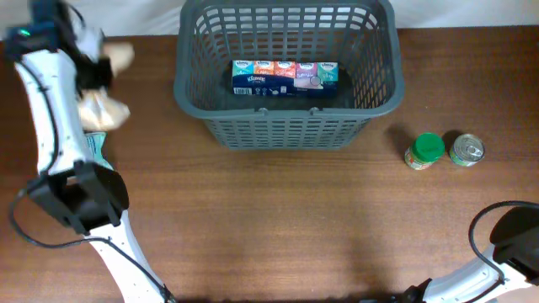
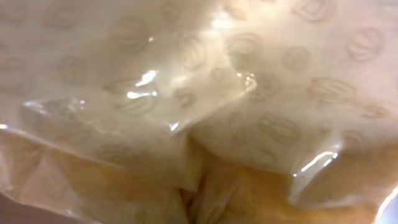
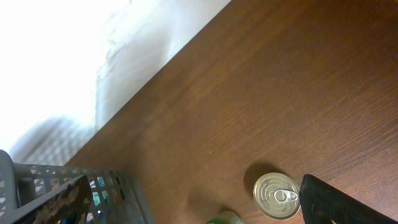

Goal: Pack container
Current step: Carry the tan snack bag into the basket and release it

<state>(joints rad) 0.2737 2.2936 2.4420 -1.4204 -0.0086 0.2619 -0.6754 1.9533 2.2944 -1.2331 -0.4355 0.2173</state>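
While only the tissue pack (image 1: pixel 285 77) lies in the basket (image 1: pixel 286 132), bag (image 1: pixel 105 110), jar (image 1: pixel 424 151) and can (image 1: pixel 466 150) wait outside; left gripper (image 1: pixel 95 72) at bag, its jaws' opening indiscernible, the right gripper's jaws open.

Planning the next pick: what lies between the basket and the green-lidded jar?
Nothing: the overhead view shows only bare table between the basket and the jar; the can is beyond the jar.

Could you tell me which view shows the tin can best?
The right wrist view: the tin can is close, its pull-tab lid clear. Overhead shows it small; the left wrist shows only a plastic bag.
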